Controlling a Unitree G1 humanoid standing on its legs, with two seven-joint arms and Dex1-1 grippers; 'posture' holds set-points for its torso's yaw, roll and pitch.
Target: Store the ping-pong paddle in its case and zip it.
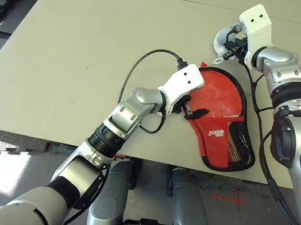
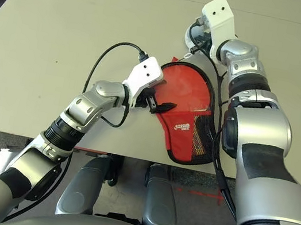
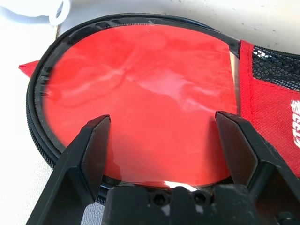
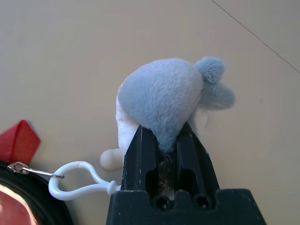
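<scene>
Blue plush [image 4: 159, 89] is filling the right gripper [image 4: 164, 129], its softness risking slippage. The left gripper [image 3: 163, 116] is standing wide, possibly letting the unpinched case [image 3: 246, 84] drag.

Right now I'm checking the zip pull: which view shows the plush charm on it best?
The right wrist view: the blue-and-white plush is large there, pinched by the right tool. The left wrist view catches its white clip; both eye views show it small, partly covered.

Glossy clear-looking plastic on my red fabric case [image 3: 140, 93], fuzzy plush toy [image 4: 159, 93], smooth white plastic clip [image 4: 70, 191], shiny metal zipper pull [image 4: 33, 169]
</scene>
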